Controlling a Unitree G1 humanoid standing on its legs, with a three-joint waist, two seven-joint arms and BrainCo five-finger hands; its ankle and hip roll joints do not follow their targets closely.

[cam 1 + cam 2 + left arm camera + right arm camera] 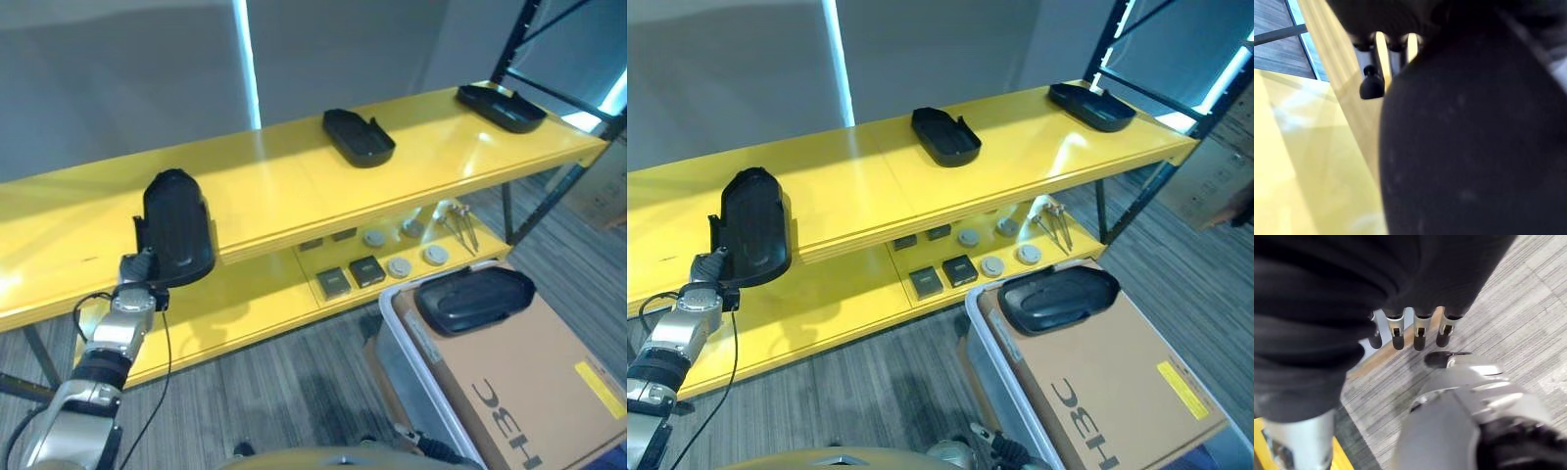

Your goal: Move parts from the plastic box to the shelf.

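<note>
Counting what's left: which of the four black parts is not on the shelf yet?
The black part lying on the cardboard box. Two lie on the top shelf; the left robot hand holds the fourth there.

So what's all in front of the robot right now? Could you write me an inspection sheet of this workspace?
Surface: yellow shelf with an upper and a lower board, on a dark frame.
Job's things: two black parts lie on the upper board; a third black part is held at its front edge; a fourth lies on a cardboard box in the plastic box.
Clutter: small dark blocks, round grey discs and thin metal tools on the lower board.
Hands: left hand at the third part, fingers hidden; right hand hangs open above the floor.
Cables: a black cable hangs along the left arm.
Surroundings: grey carpet floor, grey wall.
</note>
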